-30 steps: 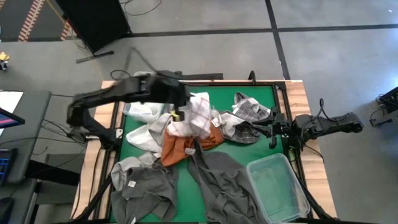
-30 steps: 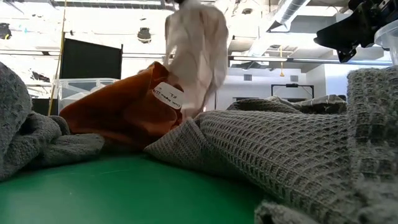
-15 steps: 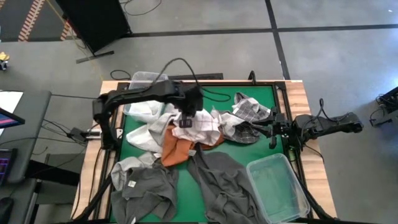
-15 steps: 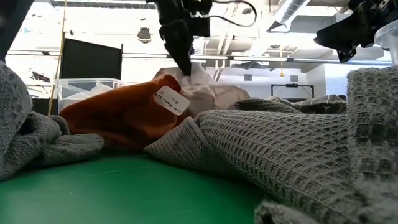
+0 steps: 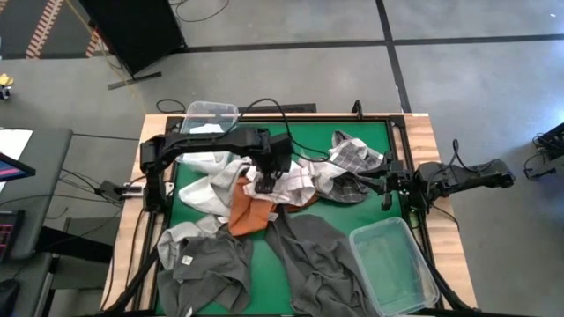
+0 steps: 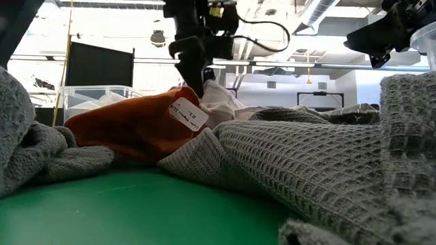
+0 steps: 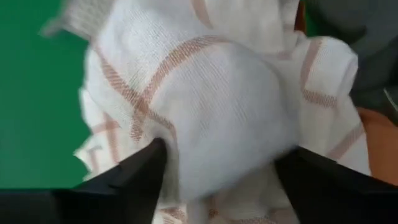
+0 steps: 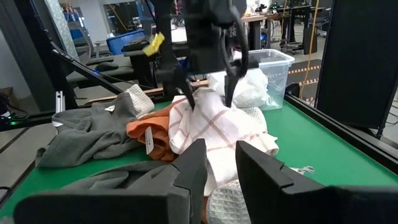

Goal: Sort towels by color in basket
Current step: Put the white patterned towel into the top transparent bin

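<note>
A white towel with thin grid lines (image 5: 287, 181) lies bunched on the pile in the middle of the green table. It rests partly on a rust orange towel (image 5: 249, 214). My left gripper (image 8: 208, 93) stands open over it, pointing down, one finger on each side of the towel's raised bulge (image 7: 211, 106). Two dark grey towels (image 5: 207, 260) (image 5: 322, 260) lie at the near edge, and a pale one (image 5: 204, 180) lies at the left. My right gripper (image 8: 219, 171) waits open and holding nothing at the table's right edge. My left gripper comes down from above with its fingers (image 7: 134, 177) spread on either side of the white towel's bunched top (image 7: 186, 134). The cloth bulges up between them. I cannot tell whether the fingers touch it. The towel lies on the pile and is not lifted.
One clear plastic basket (image 5: 211, 106) stands at the far left corner, another (image 5: 361, 255) at the near right. A dark checked towel (image 5: 357, 157) lies far right, near my right arm (image 5: 441, 176). Bare green mat shows between the two dark grey towels.
My left gripper has gone straight down over the table's middle. The white towel, which hung below it a second ago, has dropped in a bunch onto the pile beside the orange towel. The fingers now stand apart over it.
</note>
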Robot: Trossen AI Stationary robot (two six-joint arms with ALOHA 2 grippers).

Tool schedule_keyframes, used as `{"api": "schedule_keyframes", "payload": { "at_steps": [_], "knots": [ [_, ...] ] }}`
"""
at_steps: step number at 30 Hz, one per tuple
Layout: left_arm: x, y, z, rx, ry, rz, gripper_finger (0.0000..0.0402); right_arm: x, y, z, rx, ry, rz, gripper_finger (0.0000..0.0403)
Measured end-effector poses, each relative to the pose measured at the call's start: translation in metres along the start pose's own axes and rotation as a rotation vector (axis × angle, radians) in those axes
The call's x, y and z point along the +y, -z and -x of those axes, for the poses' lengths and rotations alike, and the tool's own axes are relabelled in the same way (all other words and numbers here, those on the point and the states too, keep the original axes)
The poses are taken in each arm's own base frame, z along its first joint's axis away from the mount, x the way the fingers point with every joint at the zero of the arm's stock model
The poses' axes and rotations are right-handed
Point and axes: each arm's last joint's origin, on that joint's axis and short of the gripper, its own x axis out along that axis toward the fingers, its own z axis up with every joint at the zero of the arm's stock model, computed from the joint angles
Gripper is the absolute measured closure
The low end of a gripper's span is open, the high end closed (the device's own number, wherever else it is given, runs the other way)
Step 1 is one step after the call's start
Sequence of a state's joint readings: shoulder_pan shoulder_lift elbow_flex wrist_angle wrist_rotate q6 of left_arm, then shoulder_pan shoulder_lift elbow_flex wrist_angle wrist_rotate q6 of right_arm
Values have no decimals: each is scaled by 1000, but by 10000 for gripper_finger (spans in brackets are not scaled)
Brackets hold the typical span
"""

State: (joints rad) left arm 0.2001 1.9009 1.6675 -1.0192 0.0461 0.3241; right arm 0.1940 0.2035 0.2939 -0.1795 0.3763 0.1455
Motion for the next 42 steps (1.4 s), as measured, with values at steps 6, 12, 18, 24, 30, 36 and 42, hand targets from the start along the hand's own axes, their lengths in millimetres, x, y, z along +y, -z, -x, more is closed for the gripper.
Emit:
{"api": "schedule_keyframes", "payload": {
  "at_steps": [6, 12, 18, 24, 30, 36, 42],
  "knots": [
    [-11, 9, -31, -5, 7, -33, 73, 0, 0, 0, 0, 0, 0, 285],
    [-21, 13, -58, -67, -65, -80, 76, 0, 0, 0, 0, 0, -1, 285],
    [-21, 21, -70, -73, -74, -75, 119, 0, 0, 0, 0, 0, -2, 285],
    [-19, 25, -71, -38, -109, -97, 261, 0, 0, 0, 0, 0, -3, 285],
    [-13, 3, -37, -61, -129, -133, 380, 0, 0, 0, 0, 0, -3, 285],
    [-7, -27, 24, -145, -168, -164, 380, 0, 0, 0, 1, 0, -3, 285],
    [-2, -40, 87, -181, -293, -186, 380, 0, 1, 0, 6, 1, 0, 285]
  ]
}}
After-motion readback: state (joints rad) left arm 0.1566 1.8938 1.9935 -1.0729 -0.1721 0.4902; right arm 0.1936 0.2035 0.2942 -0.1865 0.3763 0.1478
